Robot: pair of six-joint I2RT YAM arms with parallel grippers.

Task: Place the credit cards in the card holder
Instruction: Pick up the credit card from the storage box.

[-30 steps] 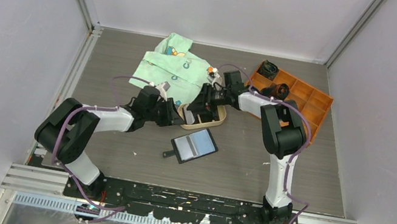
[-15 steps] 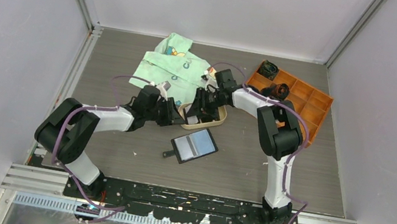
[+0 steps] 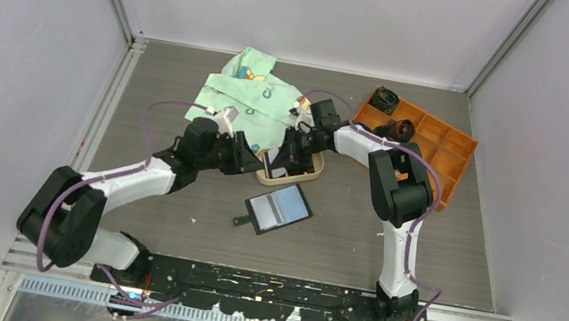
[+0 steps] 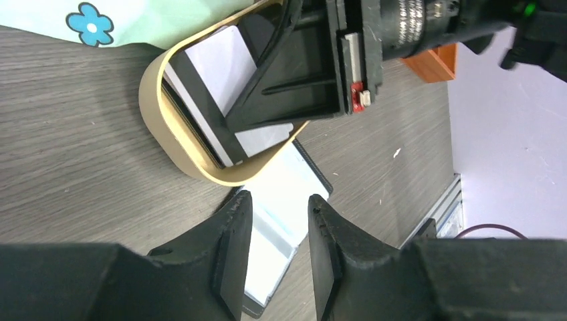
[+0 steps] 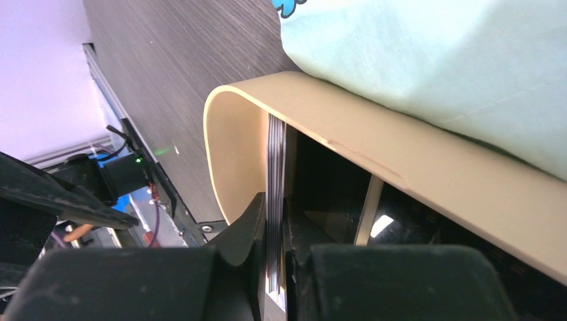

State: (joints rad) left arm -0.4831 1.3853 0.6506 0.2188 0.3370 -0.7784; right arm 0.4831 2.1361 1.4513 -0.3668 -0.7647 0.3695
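Credit cards [image 5: 275, 167] in a thin stack, standing on edge inside the tan oval tray [image 5: 401, 154], close to its curved end wall. Pinched between the two fingers of the right claw [image 5: 275, 227], clamped shut on the stack from above (mostly dark edges, a few pale ones among them). In the left wrist view, whitish card faces showing inside the tray, partly hidden behind the black fingers of the right claw.

Card holder [image 3: 280, 207] lying open and flat on the surface [image 3: 355, 244], just in front of the tray on its near side. Greyish inner pockets facing up, snap tab sticking out toward the near left. Close to the tray's rim, though whether touching it cannot be told from above.

Left claw [image 4: 277, 199] hovering low beside the near-left end of the tray, reaching in from the left and pointed toward the right claw. Fingers apart and gripping nothing (through the gap, only the pale pockets of the card holder and a strip of wood-grain surface).

Mint-green printed cloth [image 3: 244, 96] crumpled behind the tray, pressed against the tray's far wall, a blue flower print near that edge. Farther back on the right, a short way from the tray, an orange compartment box [image 3: 433, 147] set at an angle, with dark round items in two of its left-hand compartments (too small to name).
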